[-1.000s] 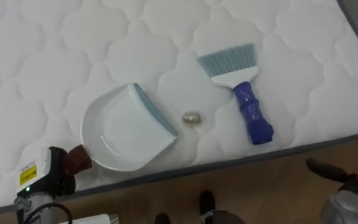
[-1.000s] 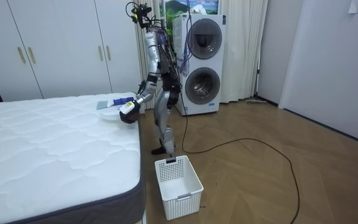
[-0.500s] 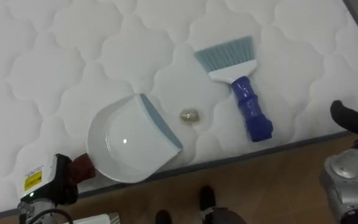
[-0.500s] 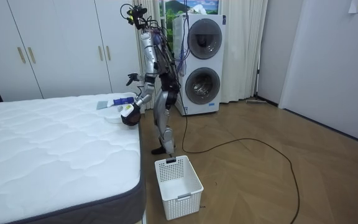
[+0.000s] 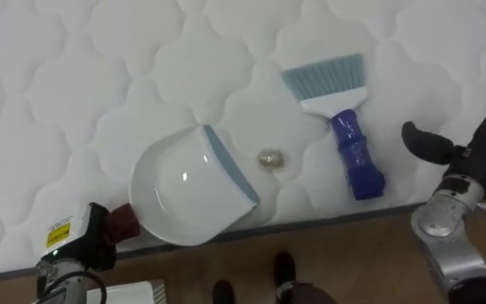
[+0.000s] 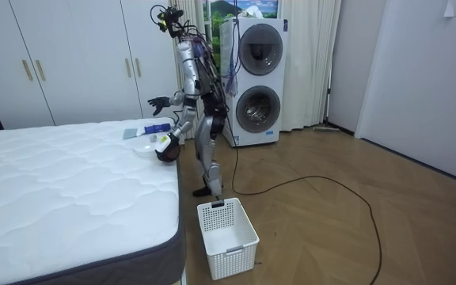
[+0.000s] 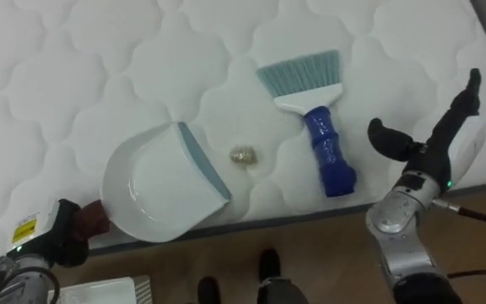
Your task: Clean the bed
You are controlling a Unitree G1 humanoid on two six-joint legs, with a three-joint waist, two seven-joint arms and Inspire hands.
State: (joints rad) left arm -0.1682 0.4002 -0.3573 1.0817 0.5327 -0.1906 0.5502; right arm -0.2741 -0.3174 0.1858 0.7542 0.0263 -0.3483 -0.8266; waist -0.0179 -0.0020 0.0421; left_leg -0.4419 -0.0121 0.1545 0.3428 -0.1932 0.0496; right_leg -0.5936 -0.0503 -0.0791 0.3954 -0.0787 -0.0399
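The left robot hand (image 5: pixel 85 245), at the bed's near edge on the robot's left, was closed around the reddish-brown handle (image 5: pixel 123 221) of a white round plastic dustpan (image 5: pixel 184 190). The pan lay on the white quilted bed (image 5: pixel 99 67) with its grey-blue lip turned toward the robot's right. Its handle pointed to the robot's left, just inside the near edge.

The right robot hand (image 7: pixel 435 145) hung above the same edge on the robot's right with thumb and fingers spread wide, and it gripped nothing. It was near the blue-handled hand brush with pale teal bristles (image 5: pixel 344 127) but not touching it. The brush lay flat, its handle end toward the near edge and its bristles pointing further onto the bed.

Between the dustpan's lip and the brush sat 1 small crumpled yellowish scrap (image 5: pixel 269 159), just beside the lip and apart from both.

In the room view the robot stood upright against the bed's edge, close to a corner. Its right arm was raised over the mattress and its left arm was low at the dustpan. A white slatted plastic basket (image 6: pixel 228 228) stood on the wooden floor near the bed's side. 2 stacked white washing machines (image 6: pixel 256 79) stood behind the robot, and white wardrobe doors (image 6: pixel 70 59) lined the wall beyond the bed.
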